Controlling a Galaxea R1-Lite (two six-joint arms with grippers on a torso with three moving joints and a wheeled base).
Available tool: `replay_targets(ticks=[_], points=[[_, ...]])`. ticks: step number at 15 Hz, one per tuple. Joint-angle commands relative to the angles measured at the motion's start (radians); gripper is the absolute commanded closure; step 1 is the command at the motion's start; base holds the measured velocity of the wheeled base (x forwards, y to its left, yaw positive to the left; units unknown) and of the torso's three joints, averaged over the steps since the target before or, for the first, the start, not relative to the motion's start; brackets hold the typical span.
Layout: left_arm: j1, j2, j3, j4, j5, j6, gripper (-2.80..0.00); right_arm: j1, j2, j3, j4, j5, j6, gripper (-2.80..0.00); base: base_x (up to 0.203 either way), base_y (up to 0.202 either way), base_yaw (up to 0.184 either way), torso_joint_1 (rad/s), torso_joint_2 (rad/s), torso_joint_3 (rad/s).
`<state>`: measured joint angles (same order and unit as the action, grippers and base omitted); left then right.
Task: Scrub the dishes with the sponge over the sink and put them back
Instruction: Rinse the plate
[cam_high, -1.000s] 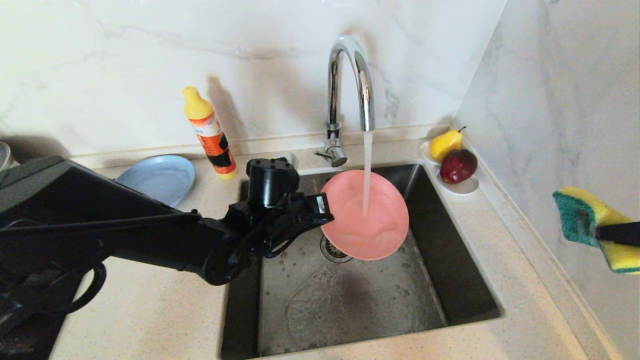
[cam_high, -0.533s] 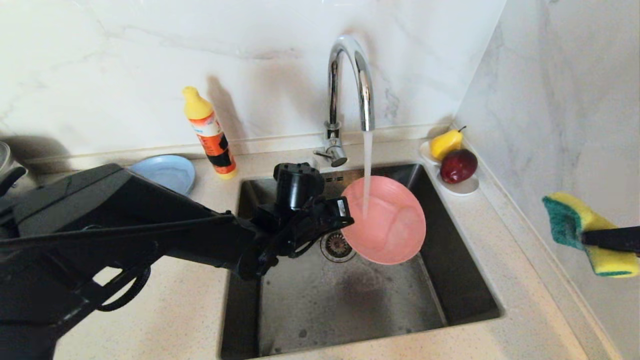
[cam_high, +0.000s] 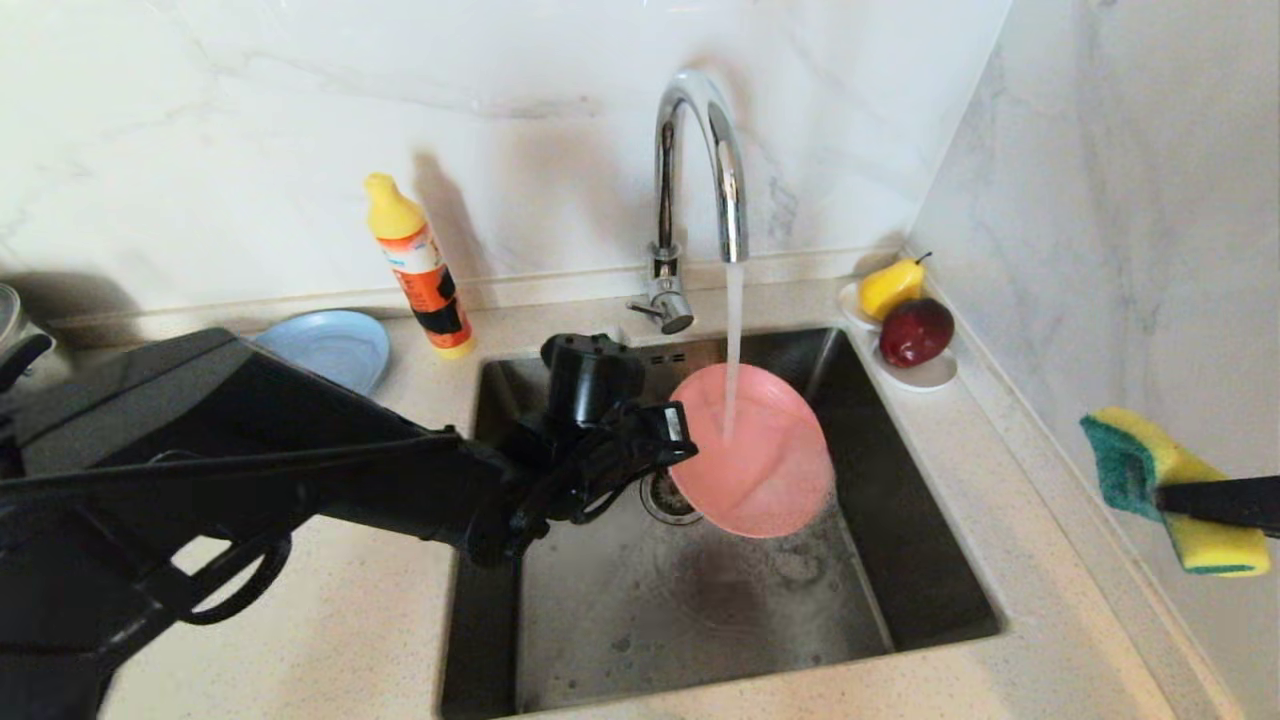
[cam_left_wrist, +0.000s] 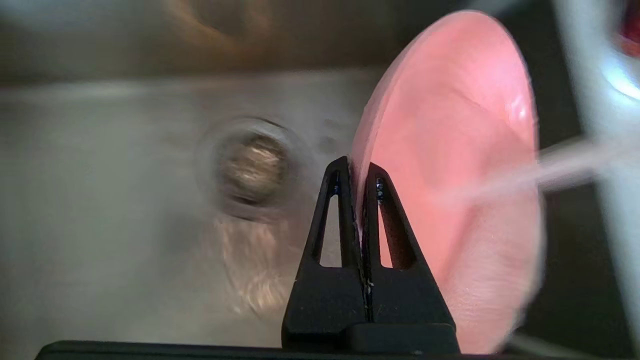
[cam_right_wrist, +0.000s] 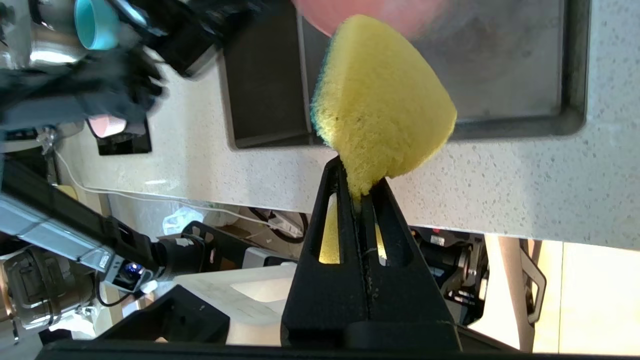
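Rinsing step: left gripper (cam_high: 672, 432) clamps salmon-pink plate (cam_high: 755, 460) by its rim under the faucet (cam_high: 700, 170) stream. Right gripper (cam_right_wrist: 357, 192) pinches sponge (cam_high: 1165, 485); next, bring them together.

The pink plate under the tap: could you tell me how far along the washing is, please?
Done: nothing is clearly finished. In hand: the left gripper holds the pink plate by its rim under running water over the sink, while the right gripper holds the sponge aside. Left: scrubbing, returning it, then the blue plate.

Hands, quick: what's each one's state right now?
Left hand: closed on the rim of the pink plate, under the running faucet.
Right hand: closed on the sponge.
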<state>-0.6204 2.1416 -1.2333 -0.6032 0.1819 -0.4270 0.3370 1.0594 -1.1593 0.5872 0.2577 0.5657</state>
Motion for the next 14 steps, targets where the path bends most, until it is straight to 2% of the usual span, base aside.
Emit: replay_targets(ticks=[1, 3, 5, 6, 8, 10, 12, 14], points=[[0.078, -0.099, 0.063, -0.007, 0.012, 0.062, 0.00, 0.000, 0.006, 0.019, 0.001, 0.003, 0.003, 0.00, 0.000, 0.000, 0.000, 0.000, 0.00, 0.000], [0.142, -0.170, 0.123, -0.008, 0.051, 0.138, 0.00, 0.000, 0.010, 0.049, -0.028, 0.005, 0.003, 0.00, 0.000, 0.000, 0.000, 0.000, 0.00, 0.000], [0.201, -0.205, 0.167, -0.018, 0.172, 0.271, 0.00, 0.000, 0.021, 0.073, -0.047, 0.009, 0.001, 0.00, 0.000, 0.000, 0.000, 0.000, 0.00, 0.000], [0.219, -0.218, 0.190, -0.065, 0.203, 0.318, 0.00, 0.000, 0.024, 0.079, -0.047, 0.009, 0.002, 0.00, 0.000, 0.000, 0.000, 0.000, 0.00, 0.000], [0.244, -0.226, 0.231, -0.208, 0.223, 0.440, 0.00, 0.000, 0.027, 0.090, -0.049, 0.010, 0.003, 0.00, 0.000, 0.000, 0.000, 0.000, 0.00, 0.000], [0.253, -0.220, 0.284, -0.394, 0.251, 0.551, 0.00, 0.000, 0.016, 0.095, -0.046, 0.011, 0.005, 0.00, 0.000, 0.000, 0.000, 0.000, 0.00, 0.000], [0.255, -0.213, 0.332, -0.498, 0.261, 0.617, 0.00, 0.000, 0.017, 0.099, -0.049, 0.010, 0.005, 0.00, 0.000, 0.000, 0.000, 0.000, 0.00, 0.000], [0.255, -0.220, 0.336, -0.503, 0.260, 0.629, 0.00, 0.000, 0.015, 0.107, -0.049, 0.009, 0.005, 0.00, 0.000, 0.000, 0.000, 0.000, 0.00, 0.000]])
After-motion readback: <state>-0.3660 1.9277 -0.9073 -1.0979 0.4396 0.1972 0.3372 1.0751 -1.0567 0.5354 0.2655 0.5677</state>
